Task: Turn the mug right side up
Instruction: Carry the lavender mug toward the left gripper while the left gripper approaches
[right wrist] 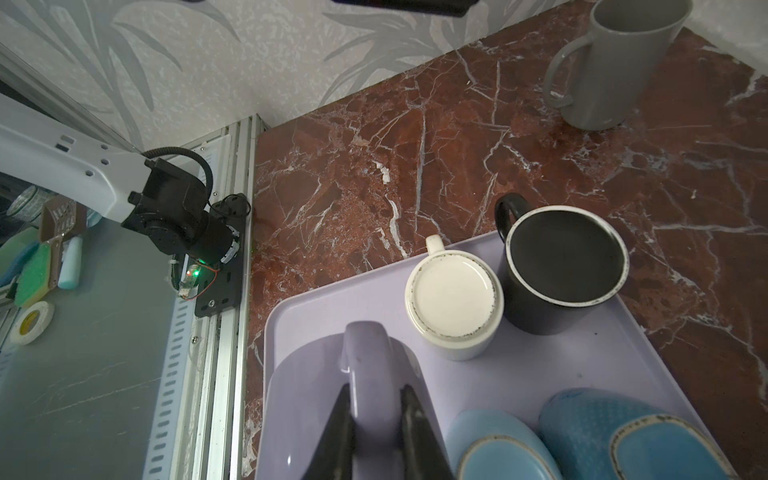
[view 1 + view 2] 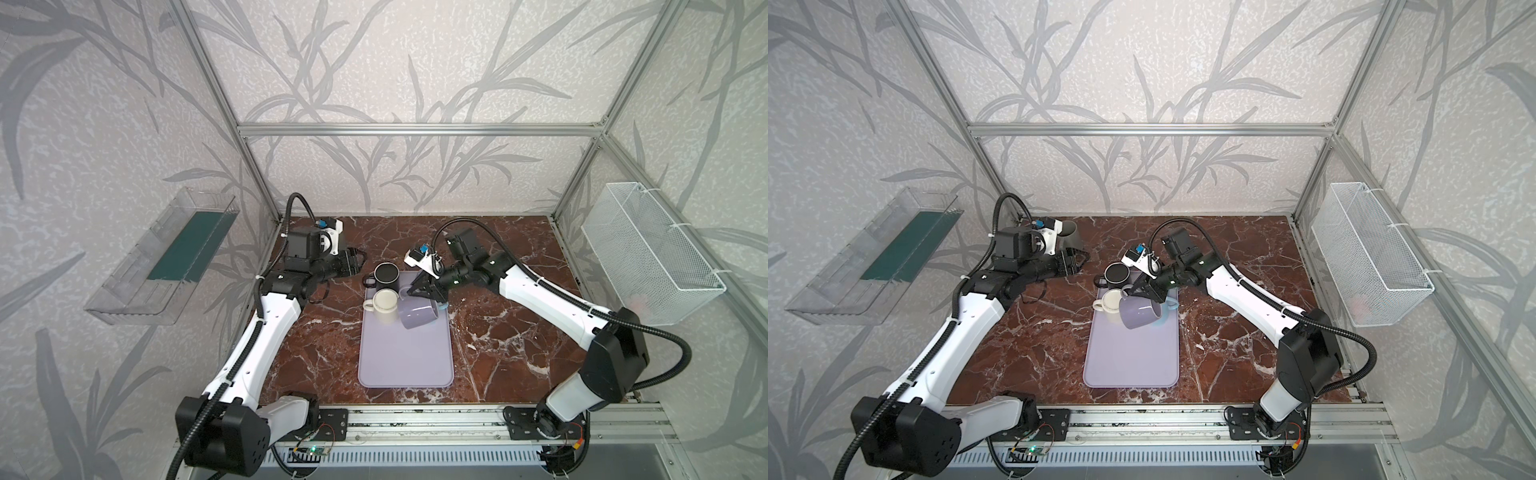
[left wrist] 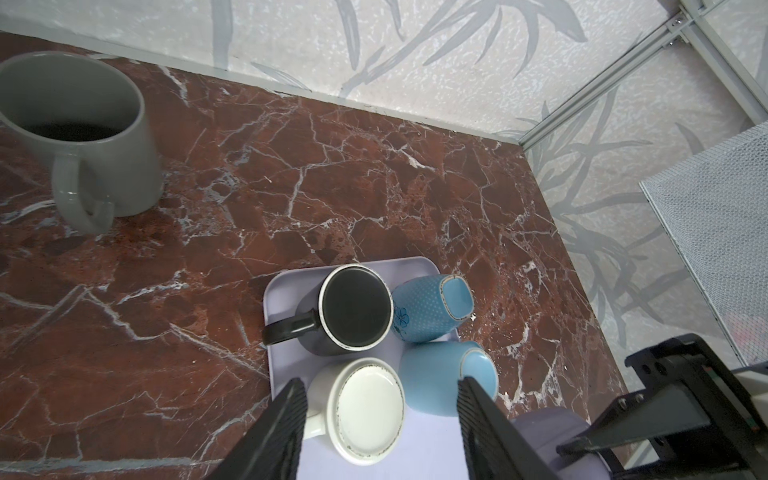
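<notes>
The lilac mug (image 2: 417, 315) hangs tilted over the far end of the tray (image 2: 405, 357), just beside the upturned white mug (image 2: 385, 305) and black mug (image 2: 386, 275), its handle pinched tight in the right gripper (image 1: 374, 399), while the left gripper (image 3: 380, 384) hovers nearby, jaws apart, holding nothing.

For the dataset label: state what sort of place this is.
Probably a robot test cell, not a home: aluminium frame with wallpapered panels, two arms bolted to a rail.
</notes>
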Controlling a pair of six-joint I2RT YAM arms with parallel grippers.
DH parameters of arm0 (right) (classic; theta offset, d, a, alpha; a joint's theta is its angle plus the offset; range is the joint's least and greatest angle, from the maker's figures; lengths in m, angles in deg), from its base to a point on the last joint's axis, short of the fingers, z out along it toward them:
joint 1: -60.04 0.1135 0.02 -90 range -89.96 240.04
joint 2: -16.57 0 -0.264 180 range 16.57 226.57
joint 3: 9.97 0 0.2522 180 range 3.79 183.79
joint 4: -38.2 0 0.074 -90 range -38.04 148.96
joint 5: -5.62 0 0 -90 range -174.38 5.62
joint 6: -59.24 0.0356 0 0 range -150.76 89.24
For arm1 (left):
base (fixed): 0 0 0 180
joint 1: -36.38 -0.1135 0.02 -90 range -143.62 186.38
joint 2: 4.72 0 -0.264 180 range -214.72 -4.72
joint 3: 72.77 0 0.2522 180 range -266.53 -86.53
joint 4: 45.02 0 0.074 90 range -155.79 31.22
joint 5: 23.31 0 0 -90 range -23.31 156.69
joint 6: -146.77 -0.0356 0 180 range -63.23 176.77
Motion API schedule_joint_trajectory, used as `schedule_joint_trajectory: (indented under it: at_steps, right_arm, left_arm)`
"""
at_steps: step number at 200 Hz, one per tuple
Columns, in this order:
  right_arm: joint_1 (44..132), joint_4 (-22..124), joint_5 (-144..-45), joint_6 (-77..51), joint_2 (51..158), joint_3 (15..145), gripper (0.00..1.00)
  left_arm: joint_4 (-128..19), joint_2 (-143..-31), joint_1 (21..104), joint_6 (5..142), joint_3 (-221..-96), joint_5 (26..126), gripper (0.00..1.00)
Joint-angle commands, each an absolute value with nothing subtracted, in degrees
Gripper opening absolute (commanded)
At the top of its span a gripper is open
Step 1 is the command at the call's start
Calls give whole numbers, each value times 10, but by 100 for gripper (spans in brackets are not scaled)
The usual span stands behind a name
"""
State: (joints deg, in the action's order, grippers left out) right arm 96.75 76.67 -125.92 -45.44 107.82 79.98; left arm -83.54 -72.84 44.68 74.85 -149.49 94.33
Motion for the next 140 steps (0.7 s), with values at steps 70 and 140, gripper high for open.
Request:
schedule_joint_trajectory:
  at_steps: [70, 140]
  right_arm:
    - [955, 658, -1314, -399, 1004, 763, 0]
    - [956, 640, -1266, -403, 981, 754, 0]
  left_arm:
    - [-822, -708, 473, 777, -1521, 975, 61]
    - [-820, -705, 483, 822, -1531, 1009, 61]
